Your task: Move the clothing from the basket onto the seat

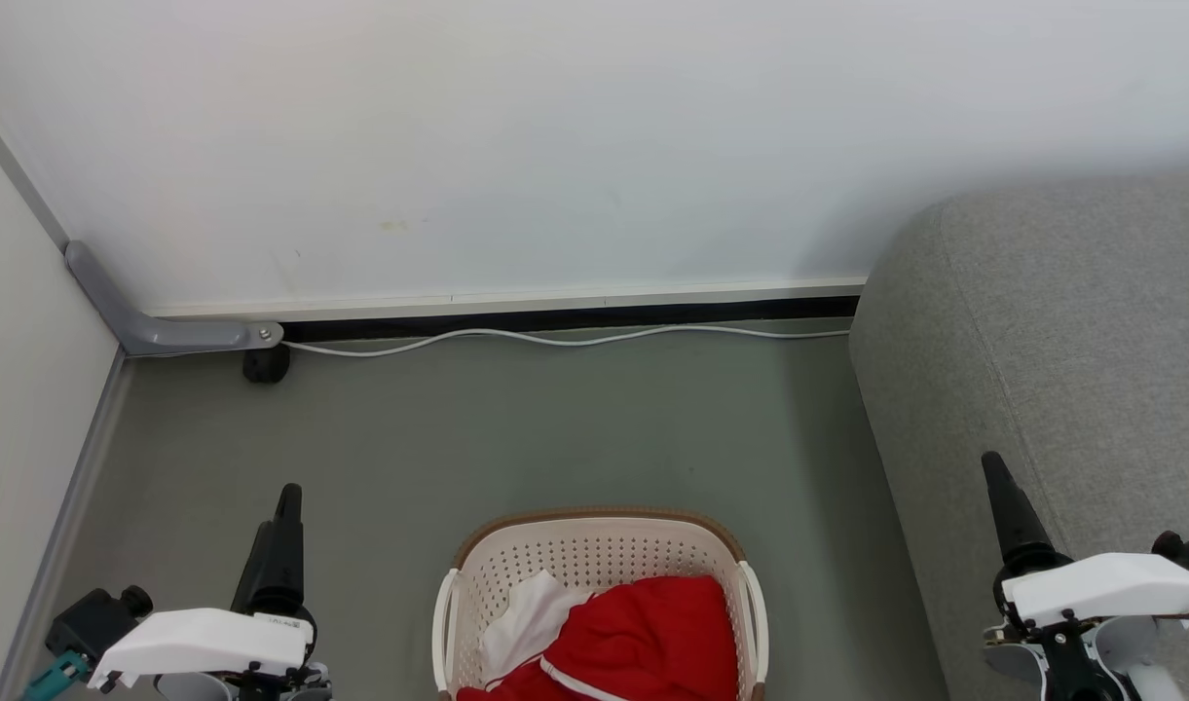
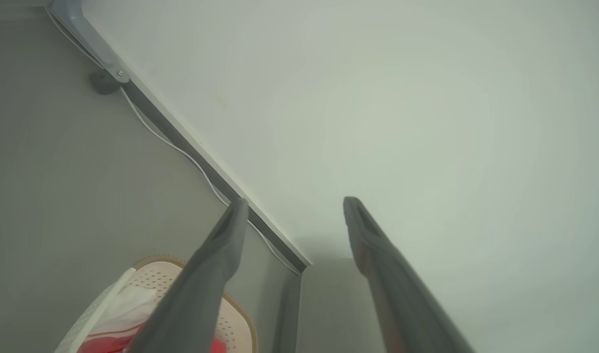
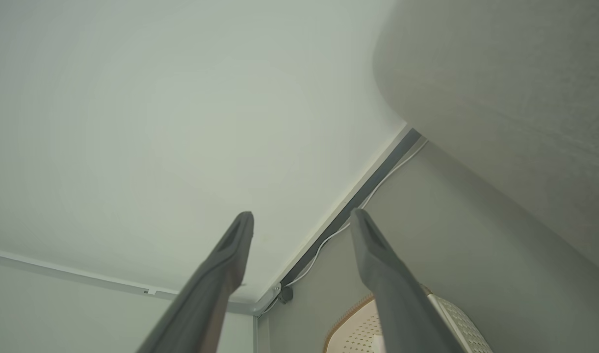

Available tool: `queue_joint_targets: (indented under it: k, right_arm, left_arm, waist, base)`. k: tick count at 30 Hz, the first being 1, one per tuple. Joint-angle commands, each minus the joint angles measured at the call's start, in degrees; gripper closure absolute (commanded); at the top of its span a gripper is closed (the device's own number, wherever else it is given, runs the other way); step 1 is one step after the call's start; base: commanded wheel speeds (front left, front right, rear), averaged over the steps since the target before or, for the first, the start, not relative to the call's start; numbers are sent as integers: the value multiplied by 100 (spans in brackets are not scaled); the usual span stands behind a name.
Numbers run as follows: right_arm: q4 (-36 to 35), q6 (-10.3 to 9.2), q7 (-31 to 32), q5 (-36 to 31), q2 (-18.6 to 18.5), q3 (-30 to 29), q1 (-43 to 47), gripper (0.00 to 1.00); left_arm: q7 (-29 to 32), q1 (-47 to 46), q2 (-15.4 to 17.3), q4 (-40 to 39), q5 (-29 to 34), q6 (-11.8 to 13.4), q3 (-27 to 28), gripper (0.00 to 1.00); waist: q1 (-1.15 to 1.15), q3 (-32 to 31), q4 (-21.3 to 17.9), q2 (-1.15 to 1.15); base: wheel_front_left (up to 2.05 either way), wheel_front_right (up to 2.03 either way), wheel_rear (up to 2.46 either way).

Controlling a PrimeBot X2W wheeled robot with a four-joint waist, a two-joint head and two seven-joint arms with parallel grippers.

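Note:
The cream basket point(image 1: 599, 514) stands on the floor at the bottom centre of the head view, and the red clothing point(image 1: 652, 633) with its white panel lies bunched inside. The grey seat point(image 1: 1071, 341) rises at the right. My left gripper point(image 1: 288, 498) hangs open to the left of the basket, apart from it, with nothing between its fingers. The right gripper point(image 1: 993, 465) is open and empty in front of the seat's rounded edge. The left wrist view looks past the open gripper point(image 2: 295, 202) at the basket point(image 2: 157, 260) and clothing point(image 2: 127, 314). The right wrist view shows the open gripper point(image 3: 301, 215), the seat point(image 3: 525, 98) and the basket point(image 3: 456, 323).
A white wall closes the far side, with a white cable point(image 1: 555, 339) running along its dark baseboard. A grey bracket point(image 1: 166, 331) with a black caster point(image 1: 265, 365) sits in the left corner beside a side panel. Grey floor point(image 1: 506, 428) lies between basket and wall.

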Motion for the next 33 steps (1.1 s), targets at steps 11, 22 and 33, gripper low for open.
queue_joint_targets:
  k: [11, 22, 33]
  right_arm:
    - [13, 16, -300, -1093, -172, 242, -518, 0]
    - [125, 19, -485, -1941, -234, 392, -671, 0]
    - [227, 21, -653, -2632, -315, 510, -835, 0]
  left_arm:
    - [-253, -472, 237, -73, 1258, -27, 39, 0]
    - [-438, -574, 328, 22, 2176, -31, -31, 0]
    - [-605, -659, 376, 69, 2931, -36, -67, 0]
  waist:
    - [-1, 15, -11, 0]
    - [-1, 26, -36, 0]
    - [-1, 30, -69, 0]
  base:
    - [0, 0, 0]
    - [0, 0, 0]
    - [0, 0, 0]
